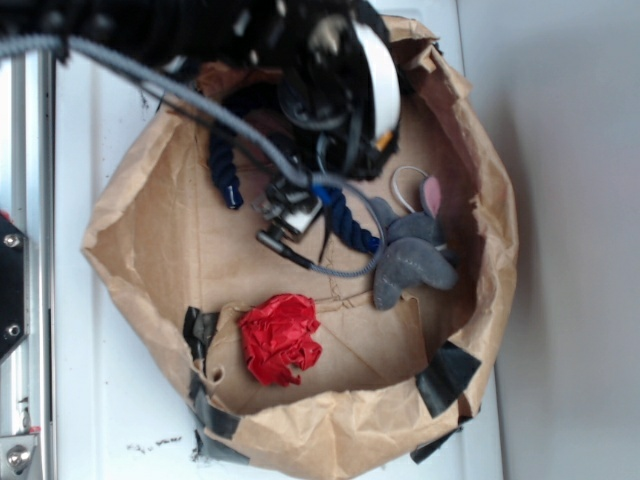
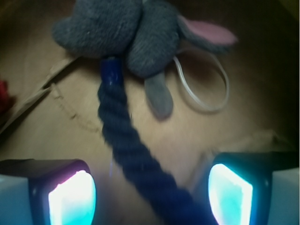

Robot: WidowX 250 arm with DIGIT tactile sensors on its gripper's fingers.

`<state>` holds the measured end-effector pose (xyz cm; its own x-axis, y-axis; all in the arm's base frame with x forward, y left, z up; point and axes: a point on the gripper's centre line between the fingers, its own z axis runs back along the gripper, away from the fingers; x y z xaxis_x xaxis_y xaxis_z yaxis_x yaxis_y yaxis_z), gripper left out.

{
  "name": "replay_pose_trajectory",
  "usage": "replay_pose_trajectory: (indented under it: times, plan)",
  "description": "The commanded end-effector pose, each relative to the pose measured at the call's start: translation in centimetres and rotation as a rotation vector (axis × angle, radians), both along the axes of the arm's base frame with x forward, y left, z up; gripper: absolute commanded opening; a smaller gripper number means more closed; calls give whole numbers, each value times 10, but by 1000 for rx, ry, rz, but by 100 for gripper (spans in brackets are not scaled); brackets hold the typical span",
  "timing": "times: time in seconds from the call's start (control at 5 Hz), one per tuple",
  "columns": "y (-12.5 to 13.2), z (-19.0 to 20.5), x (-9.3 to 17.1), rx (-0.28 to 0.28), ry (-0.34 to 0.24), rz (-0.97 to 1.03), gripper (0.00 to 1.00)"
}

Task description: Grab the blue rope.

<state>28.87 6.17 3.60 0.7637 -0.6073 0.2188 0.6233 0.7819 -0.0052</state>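
Note:
The blue rope lies bent on the brown paper floor, one bound end at the left and the other against the grey plush bunny. In the wrist view the blue rope runs from between my fingers up to the bunny, its brighter blue end touching the plush. My gripper hangs low over the rope's middle stretch. The gripper is open, with the left pad and the right pad standing on either side of the rope, apart from it.
A shallow tray of rolled brown paper walls everything in. Crumpled red paper lies near its front. A white loop hangs from the bunny. The robot's thin grey cable sweeps across above the rope.

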Motion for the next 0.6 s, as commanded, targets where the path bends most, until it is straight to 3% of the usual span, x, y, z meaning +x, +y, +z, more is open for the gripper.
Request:
replay_pose_trajectory:
  times: [0.0, 0.2, 0.4]
  plan:
    - [-6, -19, 23, 58, 10, 16, 100]
    - [-5, -26, 26, 83, 6, 47, 0]
    - [-1, -24, 29, 78, -5, 60, 0]
